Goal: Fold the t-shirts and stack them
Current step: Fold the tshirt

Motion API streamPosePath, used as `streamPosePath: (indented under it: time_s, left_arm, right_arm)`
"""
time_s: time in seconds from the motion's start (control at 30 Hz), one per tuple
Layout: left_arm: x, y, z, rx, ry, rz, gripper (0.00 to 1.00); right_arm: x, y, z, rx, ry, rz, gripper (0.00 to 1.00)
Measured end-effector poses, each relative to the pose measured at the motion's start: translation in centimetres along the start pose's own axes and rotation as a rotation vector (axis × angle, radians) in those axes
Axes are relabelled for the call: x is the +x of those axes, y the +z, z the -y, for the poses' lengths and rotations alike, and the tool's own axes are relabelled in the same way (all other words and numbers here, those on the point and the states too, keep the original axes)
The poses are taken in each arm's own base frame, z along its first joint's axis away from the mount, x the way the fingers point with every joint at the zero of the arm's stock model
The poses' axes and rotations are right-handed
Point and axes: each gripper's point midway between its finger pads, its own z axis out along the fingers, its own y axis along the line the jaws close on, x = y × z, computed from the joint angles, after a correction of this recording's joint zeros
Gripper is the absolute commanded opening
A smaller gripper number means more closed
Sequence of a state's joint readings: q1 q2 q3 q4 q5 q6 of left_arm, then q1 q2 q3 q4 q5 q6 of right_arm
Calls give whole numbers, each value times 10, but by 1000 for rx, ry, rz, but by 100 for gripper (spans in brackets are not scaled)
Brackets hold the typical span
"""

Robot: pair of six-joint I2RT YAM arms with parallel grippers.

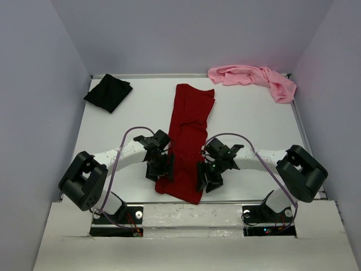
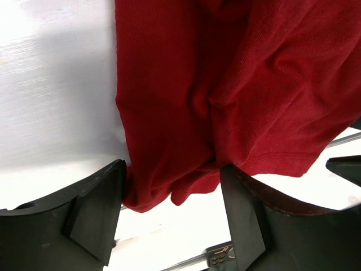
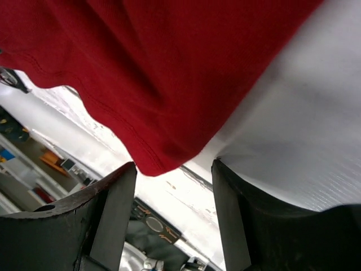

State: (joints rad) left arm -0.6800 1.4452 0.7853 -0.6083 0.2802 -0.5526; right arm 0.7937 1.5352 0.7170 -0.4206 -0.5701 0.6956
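Note:
A dark red t-shirt (image 1: 189, 132) lies as a long narrow strip down the middle of the white table (image 1: 254, 124), its hem at the near edge. My left gripper (image 1: 163, 169) stands at the hem's left corner and my right gripper (image 1: 204, 179) at its right corner. In the left wrist view the left gripper (image 2: 172, 169) is open, with the bunched red corner (image 2: 169, 186) between its fingers. The right gripper (image 3: 174, 165) is open too; the red hem corner (image 3: 152, 158) reaches just to its left finger. A black t-shirt (image 1: 108, 93) lies folded at the back left and a light pink t-shirt (image 1: 254, 78) at the back right.
Grey walls (image 1: 39, 101) close in the table on the left, back and right. The near table edge (image 1: 225, 202) runs close to the red hem, with both arm bases (image 1: 113, 217) below it. Bare white surface lies on either side of the red strip.

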Motion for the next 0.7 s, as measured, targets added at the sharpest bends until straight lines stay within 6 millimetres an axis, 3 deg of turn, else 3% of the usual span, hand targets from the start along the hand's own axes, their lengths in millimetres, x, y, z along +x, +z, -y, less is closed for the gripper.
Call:
streamPosePath:
  time_s: [0.2,0.33,0.37,0.43,0.47,0.5,0.53,0.7]
  left_arm:
    - [1,0,1,-3,2,0,74]
    - [2,2,1,-10,3,-5,74]
    - [2,3,1,-11,2,-7,74]
    - [2,4,1,-13,1,-8,70]
    - [1,4,1,-13,2,-8,69]
    - [1,5,1,-13,3,-9,68]
    - [1,5,3,-13,5,-10,64]
    - [-2,9,6,-10,14,-9,51]
  right_arm:
    - [-6,3,-4,58,-40,46,54]
    - [-10,6,-2,97,-52,78,40]
    - [-10,7,-1,110,-55,85,32]
    - [-11,8,1,129,-49,100,23]
    - [-11,8,1,131,-50,100,23]
    - [-11,8,1,137,-48,105,14]
    - [-11,9,1,143,-48,108,11]
    - [-9,11,1,157,-43,114,7]
